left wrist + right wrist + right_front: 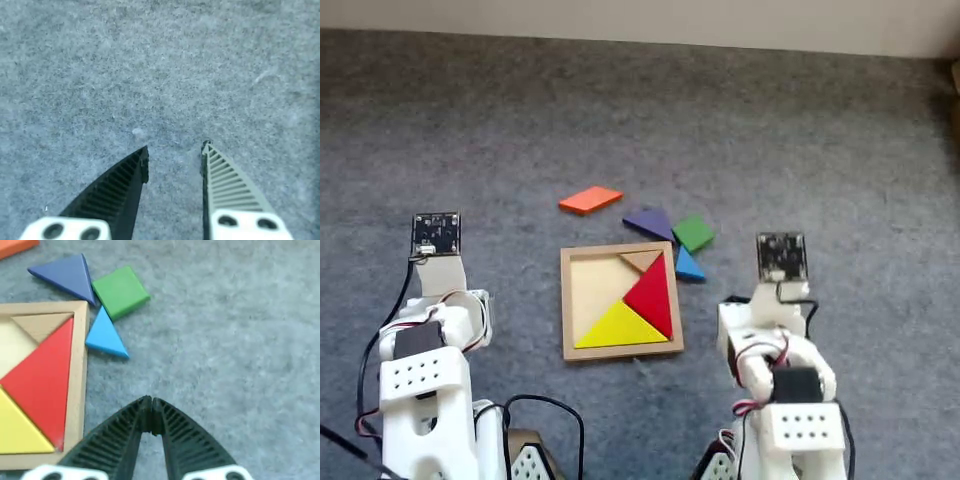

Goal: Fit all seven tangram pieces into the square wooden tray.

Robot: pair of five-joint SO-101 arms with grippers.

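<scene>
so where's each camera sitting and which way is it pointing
High view: fixed above, looking down over the table; left arm and right arm show at the bottom edge, wooden tray mid-frame.
Left wrist view: on the left arm, facing bare table past the open left gripper.
Right wrist view: on the right arm, facing past the shut right gripper toward the tray.
Shared: high and right wrist views both show the tray and green square.

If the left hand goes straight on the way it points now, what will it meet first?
Likely only the carpet: ahead of the left hand no piece lies, as far as shown.
</scene>
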